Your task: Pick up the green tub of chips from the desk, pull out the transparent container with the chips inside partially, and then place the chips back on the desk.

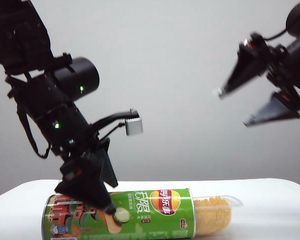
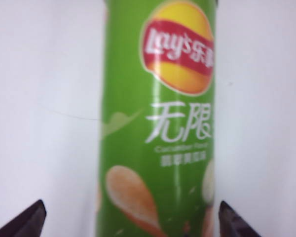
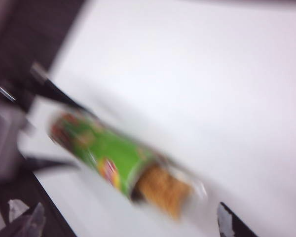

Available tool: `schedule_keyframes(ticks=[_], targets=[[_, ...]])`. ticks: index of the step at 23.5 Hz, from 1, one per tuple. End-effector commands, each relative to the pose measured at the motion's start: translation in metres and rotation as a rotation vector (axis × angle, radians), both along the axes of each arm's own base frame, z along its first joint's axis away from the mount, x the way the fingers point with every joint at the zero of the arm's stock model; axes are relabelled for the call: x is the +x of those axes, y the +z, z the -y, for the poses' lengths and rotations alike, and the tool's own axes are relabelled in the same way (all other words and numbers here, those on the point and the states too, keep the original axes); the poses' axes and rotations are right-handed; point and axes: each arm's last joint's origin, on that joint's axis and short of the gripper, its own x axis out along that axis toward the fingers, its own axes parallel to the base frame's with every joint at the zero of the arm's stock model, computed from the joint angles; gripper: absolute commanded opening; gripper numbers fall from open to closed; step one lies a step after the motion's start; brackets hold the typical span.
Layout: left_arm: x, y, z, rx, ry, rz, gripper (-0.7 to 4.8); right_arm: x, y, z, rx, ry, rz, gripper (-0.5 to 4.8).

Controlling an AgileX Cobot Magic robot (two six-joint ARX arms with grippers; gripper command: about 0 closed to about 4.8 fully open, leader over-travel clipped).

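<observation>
- Fingers of left gripper (image 2: 130, 217) spread wide, one dark tip each side of the green tub of chips (image 2: 158, 123), neither visibly touching in the left wrist view; holding nothing.
- Fingers of right gripper (image 1: 250, 102) also spread wide, empty, high above the right side of the desk (image 1: 270, 200), well apart from the tub.
- Tub lying on its side on the desk, logo up, closed end to the left in the exterior view.
- Transparent container (image 1: 225, 202) sticking partway out of the right-hand open end, chips (image 1: 212, 215) stacked inside it, rounded end clear of the can.
- Judged: pull-out done, tub set down, release just made; remaining step is a clean retreat of the left arm.
- Lift left gripper straight up, away from the can, no sideways drift: round can, likely to roll on the smooth desk if a finger brushes it.
- Keep fingers wide until tips are clear above the can's top line.
- Avoid any push along the can's axis: thin tray could slide further out or back in.
- Keep right gripper high and off the tray end; right wrist view too blurred for fine positioning.
- Check afterwards: tub at rest, tray protruding, nothing rocking.
</observation>
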Motion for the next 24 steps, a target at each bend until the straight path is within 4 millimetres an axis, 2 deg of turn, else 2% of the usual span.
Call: schedule_keyframes(ticks=[1, 7, 9, 11, 15, 17, 21, 22, 23, 24], targets=[[-0.003, 0.009, -0.001, -0.011, 0.028, -0.013, 4.79, -0.013, -0.006, 0.002, -0.125, 0.023, -0.093, 4.79], [-0.01, 0.021, -0.007, 0.043, 0.056, -0.024, 4.79, -0.029, -0.002, -0.013, -0.303, 0.087, -0.094, 4.79], [-0.015, 0.039, -0.011, 0.057, 0.096, 0.012, 4.79, -0.036, 0.006, -0.025, -0.373, 0.107, -0.041, 4.79], [-0.021, 0.058, -0.015, 0.031, 0.14, 0.041, 4.79, -0.041, 0.01, -0.031, -0.372, 0.118, -0.04, 4.79], [-0.034, 0.093, -0.024, -0.05, 0.26, 0.079, 4.79, -0.053, 0.014, -0.032, -0.38, 0.148, -0.091, 4.79], [-0.05, 0.119, -0.034, -0.096, 0.347, 0.117, 4.79, -0.063, 0.023, -0.03, -0.359, 0.156, -0.089, 4.79], [-0.076, 0.147, -0.053, -0.056, 0.424, 0.218, 4.79, -0.076, 0.042, -0.026, -0.335, 0.118, -0.027, 4.79], [-0.095, 0.159, -0.065, -0.026, 0.459, 0.246, 4.79, -0.086, 0.054, -0.024, -0.313, 0.086, 0.002, 4.79], [-0.102, 0.163, -0.07, -0.021, 0.484, 0.249, 4.79, -0.091, 0.058, -0.022, -0.306, 0.076, 0.009, 4.79], [-0.122, 0.171, -0.082, -0.021, 0.541, 0.238, 4.79, -0.102, 0.066, -0.019, -0.294, 0.076, 0.022, 4.79]])
